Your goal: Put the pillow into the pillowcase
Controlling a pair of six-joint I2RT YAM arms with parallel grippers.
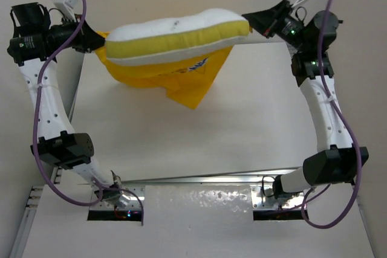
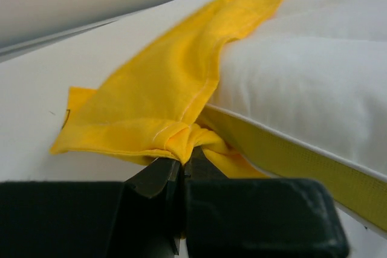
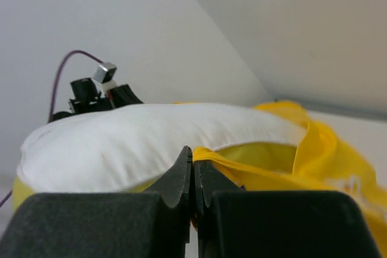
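Where the two bases [image 1: 115, 200] are bolted at the near edge, a white table [image 1: 242, 137] runs back to a pale wall.

1. Arms. Both reach up and away from the bases, one along each side of the table, each with a purple cable [image 1: 37, 119] along it.

2. Case [image 1: 187, 80]. Bright yellow, wrinkled, strung between the two grippers over the far half of the table. Its loose body hangs down beneath the pillow in a point toward the near side. Blue print shows on the hanging part. Whether the point touches the table cannot be told.

3. Pillow [image 1: 175, 31]. White, puffy, lying lengthwise between the grippers, on top of the strung case. A yellow band runs along its near side below the white top.

4. Left gripper [image 1: 100, 40]. At the pillow's left end. In the left wrist view the fingers [image 2: 157, 179] are pressed together on a bunched knot of yellow cloth, with the pillow just beside them.

5. Right gripper [image 1: 248, 22]. At the pillow's right end. In the right wrist view the fingers [image 3: 178, 176] are closed on a thin yellow edge of the case, and the pillow bulges just beyond.
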